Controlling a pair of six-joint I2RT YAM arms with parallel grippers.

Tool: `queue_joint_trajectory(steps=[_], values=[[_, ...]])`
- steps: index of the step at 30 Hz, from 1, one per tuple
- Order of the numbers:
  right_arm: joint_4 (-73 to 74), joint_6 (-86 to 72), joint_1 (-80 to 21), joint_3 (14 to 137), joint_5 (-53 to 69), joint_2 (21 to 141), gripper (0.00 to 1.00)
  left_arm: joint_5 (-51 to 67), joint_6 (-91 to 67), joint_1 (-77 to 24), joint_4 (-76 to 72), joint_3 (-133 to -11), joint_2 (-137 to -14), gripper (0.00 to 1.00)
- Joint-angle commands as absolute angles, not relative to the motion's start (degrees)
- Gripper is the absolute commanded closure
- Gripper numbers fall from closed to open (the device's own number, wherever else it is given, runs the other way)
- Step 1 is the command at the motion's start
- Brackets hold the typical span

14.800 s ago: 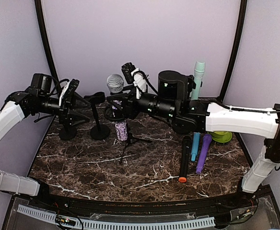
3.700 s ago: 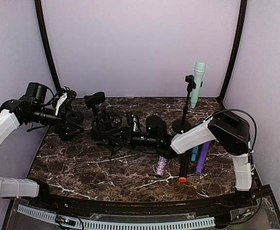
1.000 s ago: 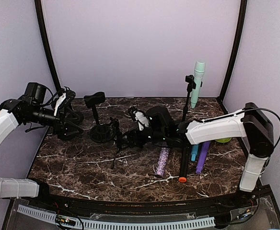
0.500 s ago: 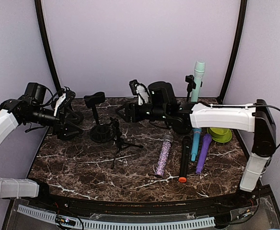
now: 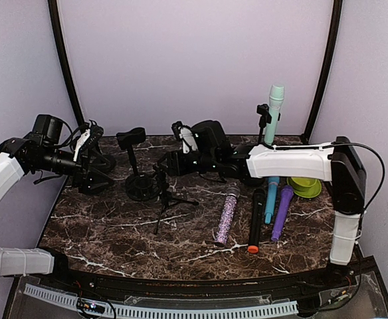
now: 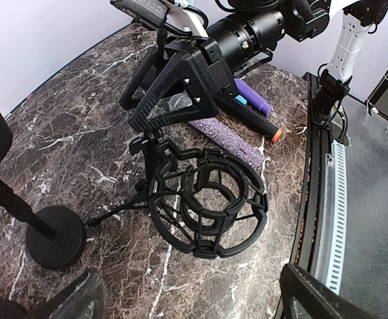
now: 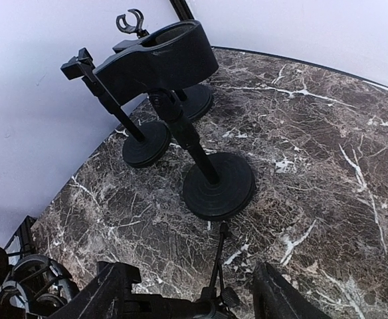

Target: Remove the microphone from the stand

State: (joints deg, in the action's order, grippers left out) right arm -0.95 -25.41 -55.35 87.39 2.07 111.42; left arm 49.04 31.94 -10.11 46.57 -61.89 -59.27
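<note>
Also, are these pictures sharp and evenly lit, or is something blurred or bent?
Top external: soft even light, sharp, but the black frame posts look bowed. Left wrist: shock mount crisp, the left fingers blurred. Right wrist: round-base stand sharp, the right fingers soft and dark.

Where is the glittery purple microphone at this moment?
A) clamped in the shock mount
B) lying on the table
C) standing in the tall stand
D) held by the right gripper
B: the glittery microphone lies flat on the table, beside the black microphone.
</note>
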Motion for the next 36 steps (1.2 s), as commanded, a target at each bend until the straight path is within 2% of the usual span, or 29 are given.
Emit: queue_joint_trajectory(steps=[1,3,7,14,19,26,29,32,36], values=[[-0.44,-24.64,-55.20,84.95,-0.60,109.42,0.32,49.97,31.67,-9.77,46.74,-62.27,-58.71,0.07],[-3.17,-24.33,-55.20,82.92,-0.92,107.35,0.24,49.80,31.35,-9.82,46.71,-62.36,-58.71,0.07],[-11.10,-23.32,-55.11,75.85,-1.30,102.03,0.19,49.07,31.07,-9.76,46.91,-62.46,-59.03,0.07],[-12.38,-16.86,-55.31,67.63,0.43,101.11,0.23,49.14,30.09,-9.76,46.69,-63.29,-59.87,0.07],[-19.32,-11.00,-57.22,59.83,1.78,101.54,0.24,49.21,30.09,-9.80,47.08,-64.15,-59.85,0.08],[-22.81,-3.71,-59.96,64.72,2.90,106.85,0.25,49.23,30.15,-9.78,47.71,-64.48,-60.52,0.08],[-23.76,-3.20,-60.28,68.99,-0.29,110.80,0.30,49.33,29.93,-9.82,47.94,-65.00,-60.72,0.08],[-27.71,-3.80,-60.75,70.40,-5.79,114.13,0.44,49.41,29.50,-9.76,48.27,-65.92,-60.73,0.08],[-33.05,-3.92,-61.70,70.34,-6.70,116.82,0.46,49.46,29.92,-9.82,49.18,-66.74,-60.73,0.08]])
